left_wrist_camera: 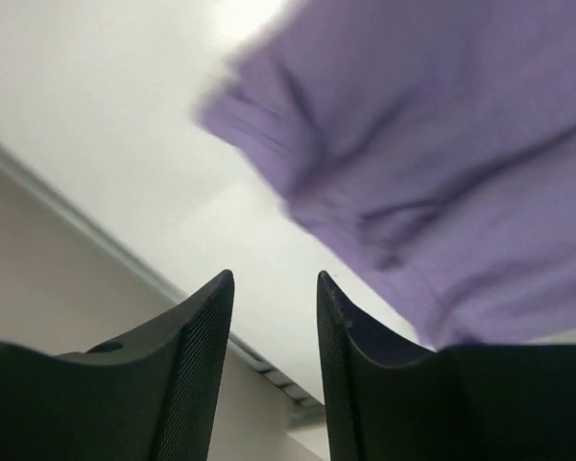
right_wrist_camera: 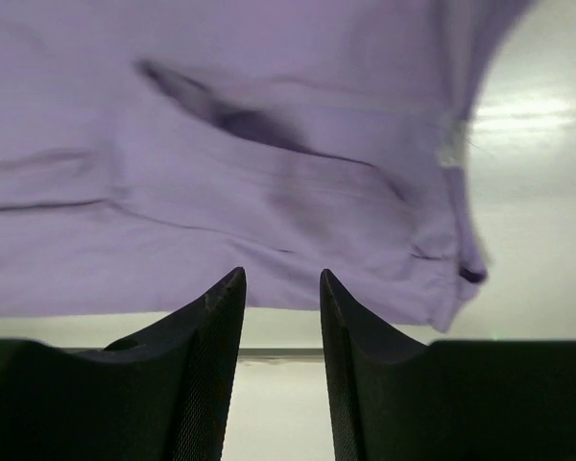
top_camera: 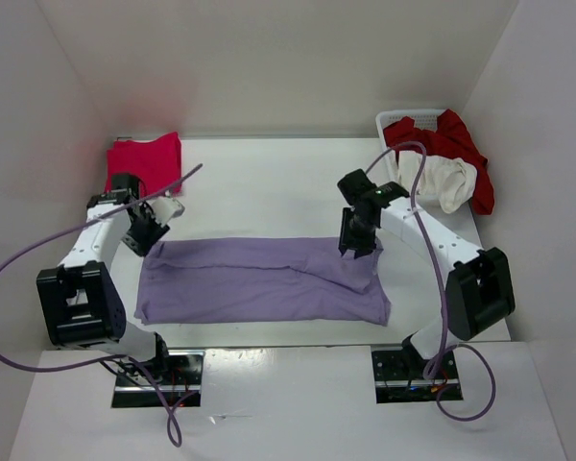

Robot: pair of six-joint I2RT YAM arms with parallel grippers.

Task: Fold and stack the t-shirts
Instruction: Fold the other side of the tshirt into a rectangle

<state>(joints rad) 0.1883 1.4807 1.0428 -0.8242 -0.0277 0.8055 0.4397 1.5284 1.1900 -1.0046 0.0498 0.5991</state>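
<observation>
Four shirts. Magenta shirt folded, far-left corner. Left gripper: fingers spread, empty, at the left end of the lavender shirt, which lies flat mid-table. Right gripper: fingers spread, empty, over its right end. Dark red shirt and cream shirt draped on the basket, far right.

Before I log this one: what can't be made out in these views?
White basket, top view: mostly buried under the dark red shirt and cream shirt.
Lavender shirt, both wrist views: blurred, cut by frame edges.
Magenta shirt, top view: fold layers too small to tell.
</observation>
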